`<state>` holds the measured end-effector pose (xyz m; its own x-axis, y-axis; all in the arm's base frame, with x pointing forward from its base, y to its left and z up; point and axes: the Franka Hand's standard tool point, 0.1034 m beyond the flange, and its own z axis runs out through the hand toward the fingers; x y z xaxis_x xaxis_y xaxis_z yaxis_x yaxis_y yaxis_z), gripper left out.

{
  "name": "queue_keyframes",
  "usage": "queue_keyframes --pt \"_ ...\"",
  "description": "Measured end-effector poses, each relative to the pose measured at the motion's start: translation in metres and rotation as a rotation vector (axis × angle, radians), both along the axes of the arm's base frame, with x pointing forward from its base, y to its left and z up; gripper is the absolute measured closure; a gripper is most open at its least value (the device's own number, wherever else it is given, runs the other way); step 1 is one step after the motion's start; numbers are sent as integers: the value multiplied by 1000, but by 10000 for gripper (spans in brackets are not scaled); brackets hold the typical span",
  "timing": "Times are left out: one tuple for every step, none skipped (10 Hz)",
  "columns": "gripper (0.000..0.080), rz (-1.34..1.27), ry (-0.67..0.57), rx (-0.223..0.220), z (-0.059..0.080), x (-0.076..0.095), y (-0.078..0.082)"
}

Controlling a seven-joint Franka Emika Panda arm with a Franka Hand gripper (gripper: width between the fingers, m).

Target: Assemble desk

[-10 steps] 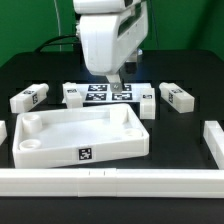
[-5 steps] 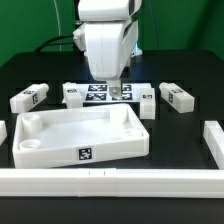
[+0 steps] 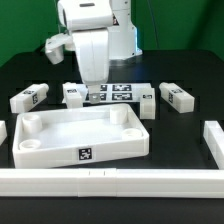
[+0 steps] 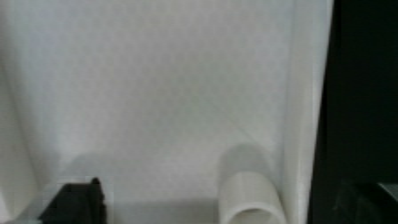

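The gripper point(image 3: 89, 94) has shifted toward the exterior view's left and now hangs over the tabletop's far edge. Its jaws are spread and empty. The tabletop point(image 3: 50, 151) lies nearer the camera with no legs fitted. A leg pick is likely next.

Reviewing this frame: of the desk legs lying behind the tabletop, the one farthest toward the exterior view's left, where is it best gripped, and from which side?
Probably from above, closing on the leg across its two long sides near mid-length. It lies flat on the table, slanted, with bare surface along both long sides, so the jaws would need turning to match.
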<state>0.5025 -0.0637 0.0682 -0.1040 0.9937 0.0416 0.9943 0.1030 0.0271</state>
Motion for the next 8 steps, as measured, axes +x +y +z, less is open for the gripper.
queue_keyframes --pt "150 -26 22 3 0 0 2" --pt "150 -24 18 1 0 0 1" --pt "150 -25 20 0 -1 -1 0" --pt "150 -25 24 1 -3 -2 0" --pt "150 -16 30 4 -17 -10 -3" --pt "150 1 27 4 -28 -14 -5" --pt "150 20 21 4 -37 -15 -7" --pt "150 22 15 5 -46 -17 -9"
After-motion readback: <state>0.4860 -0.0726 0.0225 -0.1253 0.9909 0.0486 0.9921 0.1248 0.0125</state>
